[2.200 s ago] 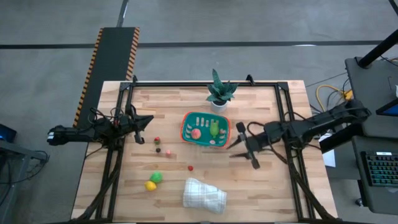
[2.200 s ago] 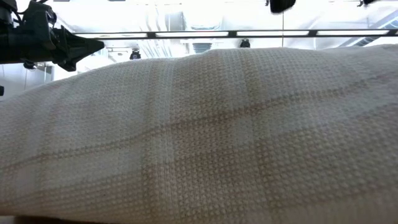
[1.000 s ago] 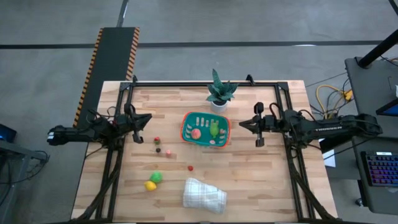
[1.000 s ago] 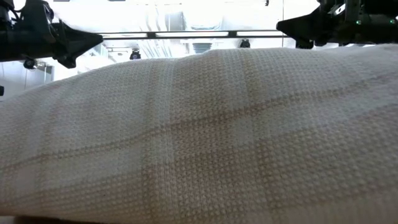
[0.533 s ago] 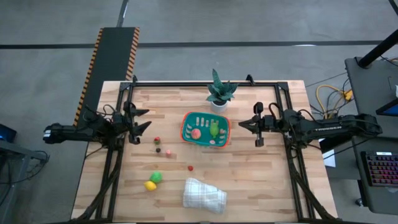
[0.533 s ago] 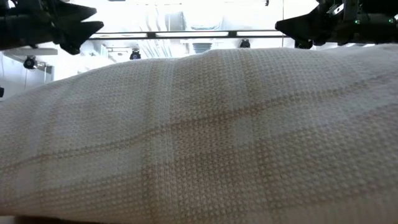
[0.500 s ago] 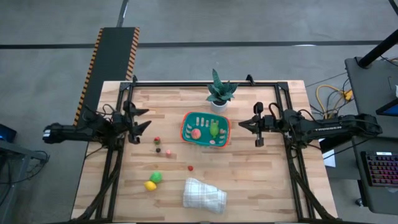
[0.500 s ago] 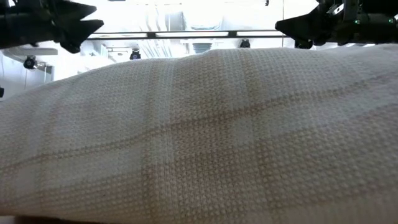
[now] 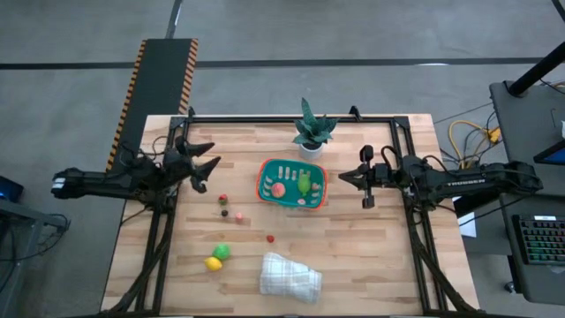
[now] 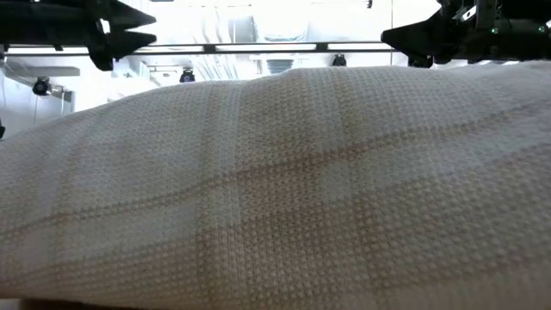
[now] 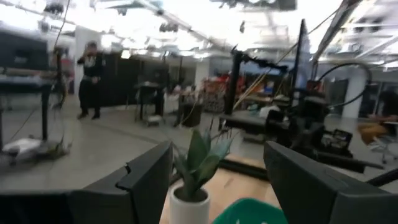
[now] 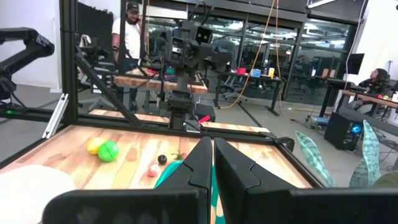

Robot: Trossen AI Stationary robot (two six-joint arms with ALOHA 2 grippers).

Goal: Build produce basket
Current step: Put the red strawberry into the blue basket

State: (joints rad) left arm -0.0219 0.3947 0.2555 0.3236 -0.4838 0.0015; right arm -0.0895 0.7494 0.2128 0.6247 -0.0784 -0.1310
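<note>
The teal basket point(image 9: 261, 182) with an orange rim stands mid-table, holding pink and green produce. Loose produce lies on the wood to its near left: small berries point(image 9: 224, 205), a red berry point(image 9: 270, 238), a green piece point(image 9: 222, 252) and a yellow piece point(image 9: 213, 263). My left gripper point(image 9: 214, 155) hangs open above the table, left of the basket, with nothing between its fingers point(image 11: 149, 180). My right gripper point(image 9: 342, 177) is shut and empty, level, just right of the basket point(image 12: 165, 177).
A potted green plant point(image 9: 311, 129) stands behind the basket at the far edge. A folded white cloth point(image 9: 290, 276) lies near the front edge and fills the low view point(image 10: 275, 189). A black frame borders the table. People stand in the room beyond.
My left gripper has opened, risen and drifted a little toward the far edge and the basket. My right gripper has moved toward the far edge. Nothing on the table has moved.
</note>
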